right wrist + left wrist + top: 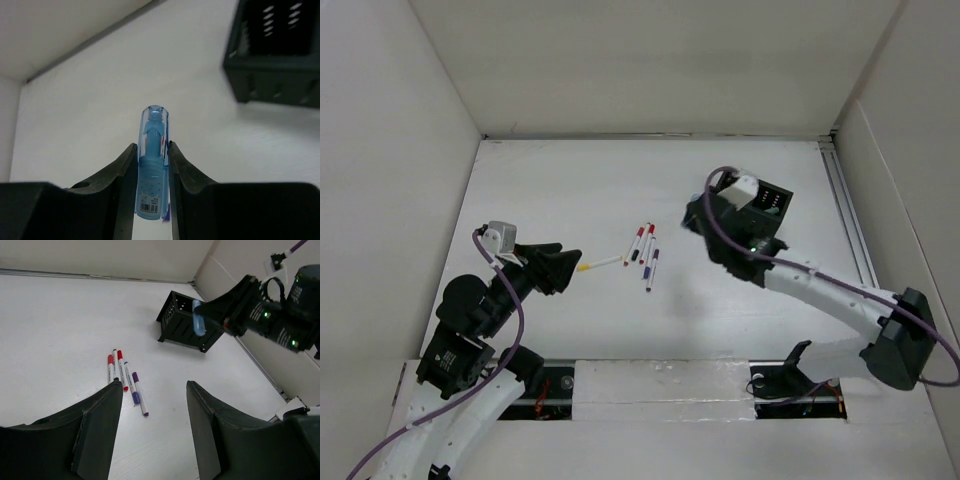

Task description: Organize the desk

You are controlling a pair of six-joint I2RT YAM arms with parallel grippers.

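desk look: matte white, flat and rectangular desk [570,190], with white walls around it and a metal rail [850,220] along its right edge.
desk place: it spreads out ahead of both arm bases and lies under both pincers, neither of which touches it.
left pincer: the left pincer [155,390] has its jaws standing apart with nothing between them. it is held high over the desk's left half, its tips pointing at a yellow marker [601,264] on the desk below.
right pincer: the right pincer [152,165] is clamped on a translucent blue pen [153,165], which is lifted off the desk over its right half.
loose markers: a few red and purple markers [645,255] lie side by side on the bare desk near its middle, between the two pincers. the yellow one lies apart on their left.
organizer: a black slotted organizer [772,203] stands on the desk at the far right, near the rail and just beside the right pincer.
organizer contents: cannot tell, because the inside is dark in the wrist views and partly hidden from above.
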